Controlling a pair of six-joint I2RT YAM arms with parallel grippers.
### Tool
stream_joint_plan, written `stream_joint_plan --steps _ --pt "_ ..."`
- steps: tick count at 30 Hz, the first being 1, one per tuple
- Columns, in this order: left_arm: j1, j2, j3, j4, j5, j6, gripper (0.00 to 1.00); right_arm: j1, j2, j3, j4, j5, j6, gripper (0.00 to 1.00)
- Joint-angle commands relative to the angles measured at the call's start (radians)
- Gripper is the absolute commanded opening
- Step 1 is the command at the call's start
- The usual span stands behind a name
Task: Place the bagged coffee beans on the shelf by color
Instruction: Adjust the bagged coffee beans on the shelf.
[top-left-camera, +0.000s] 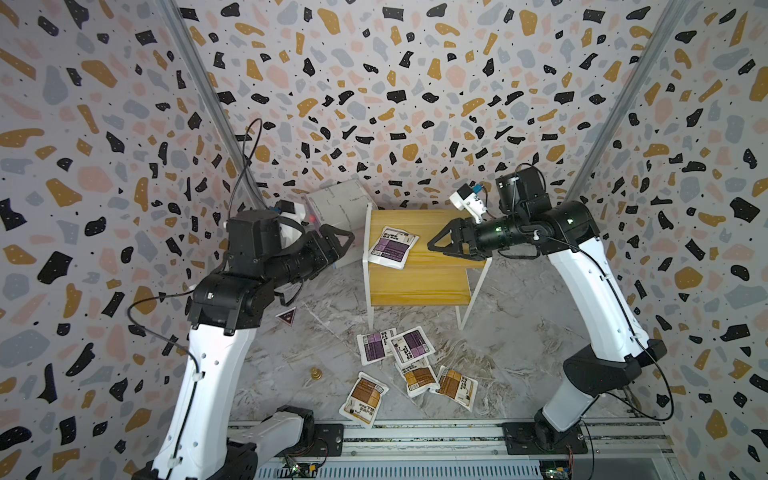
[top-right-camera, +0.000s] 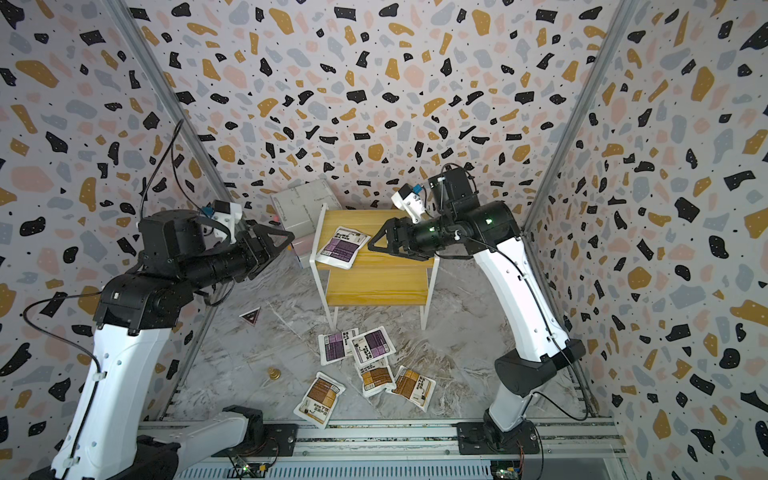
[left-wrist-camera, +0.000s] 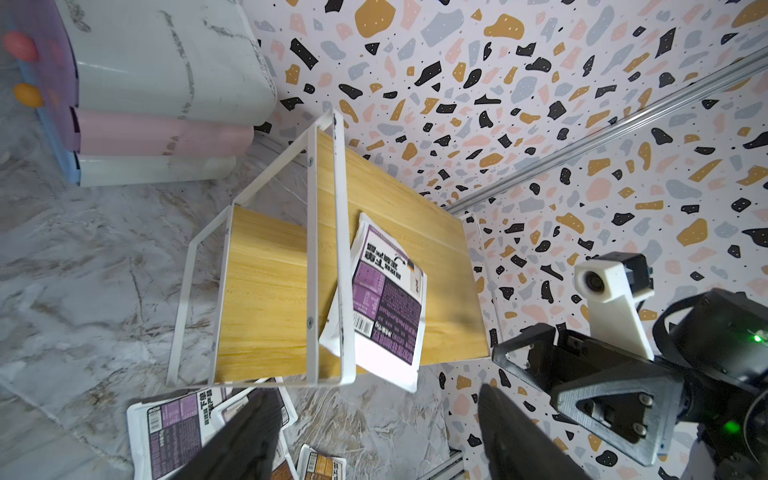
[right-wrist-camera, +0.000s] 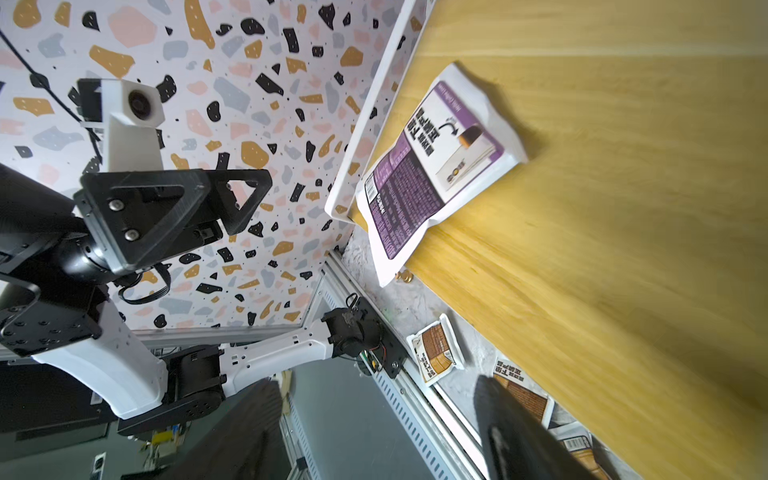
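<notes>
Purple pouch (top-left-camera: 392, 247) overhangs shelf (top-left-camera: 415, 286) edge; stacked boxes (top-left-camera: 336, 203) beside; left gripper (top-left-camera: 347, 240), right gripper (top-left-camera: 435, 245) spread, empty

Print on purple pouch (right-wrist-camera: 432, 166) — dark text, barcode — too blurred to read.

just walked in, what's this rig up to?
Two arms are sorting coffee bags onto the shelf by color. One purple bag lies on the upper tier, hanging over its front edge. The left gripper and right gripper hover on either side of the shelf, both open and empty. Two more purple bags and three brown bags lie on the tabletop in front of the shelf, not yet placed.
</notes>
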Motion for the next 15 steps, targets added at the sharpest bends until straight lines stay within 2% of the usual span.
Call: stream_joint_plan --steps 1,4,15 --pt "0.001 -0.061 -0.113 0.077 0.032 -0.052 0.79 0.034 -0.002 0.006 0.017 -0.031 0.008 0.79" --pt "0.001 -0.102 -0.163 0.083 0.05 -0.063 0.79 0.047 0.025 0.004 0.03 -0.03 0.014 0.79" --pt "0.001 -0.127 -0.138 0.014 0.072 -0.017 0.8 0.05 0.121 0.008 0.125 -0.066 0.063 0.78"
